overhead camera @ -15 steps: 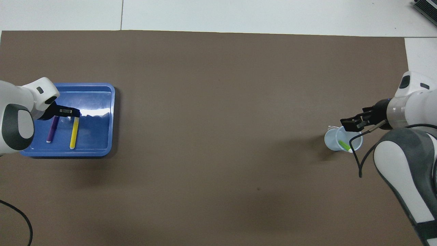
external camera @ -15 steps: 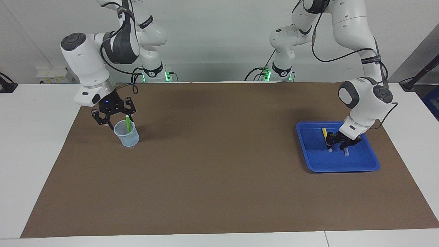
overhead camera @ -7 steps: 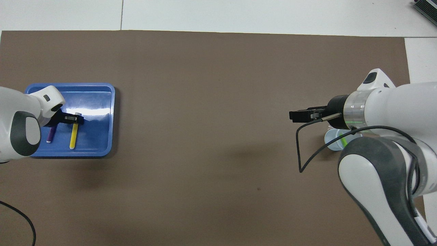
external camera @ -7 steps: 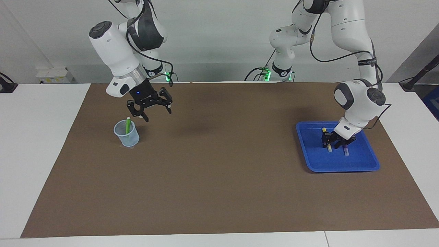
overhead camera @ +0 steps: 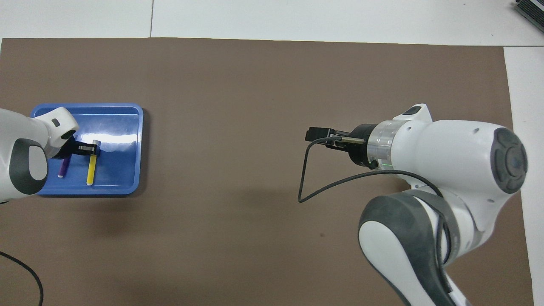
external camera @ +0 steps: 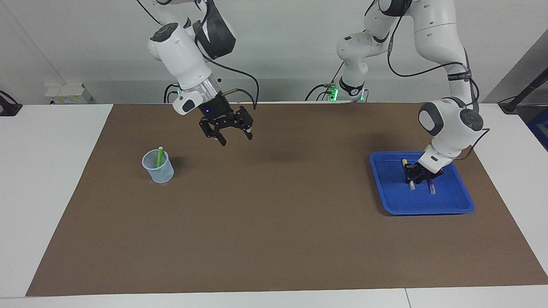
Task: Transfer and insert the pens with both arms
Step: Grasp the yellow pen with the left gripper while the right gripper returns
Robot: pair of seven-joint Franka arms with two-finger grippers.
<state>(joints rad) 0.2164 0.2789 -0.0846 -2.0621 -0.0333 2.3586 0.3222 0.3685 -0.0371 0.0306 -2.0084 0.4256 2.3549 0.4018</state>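
The green pen (external camera: pixel 159 155) is standing tilted in the cup (external camera: pixel 158 167), toward the right arm's end of the table (external camera: pixel 274 239). The right claw (external camera: pixel 231 135) is hanging over bare mat, fingers apart and empty. The left claw (external camera: pixel 418 175) is sitting low in the tray (external camera: pixel 464 205) at the yellow pen (external camera: pixel 407 174), with the purple pen (external camera: pixel 431 186) lying just beside; whether its fingers are gripping cannot be told.

Judged: the pens are handling as light, stiff, smooth-barrelled items, likely to slip or swing; mid-barrel is the sound place to grip.

The overhead view is showing both tray pens at length (overhead camera: pixel 91 168), (overhead camera: pixel 64 166), but the right arm is hiding the cup there; only the facing view is showing it.
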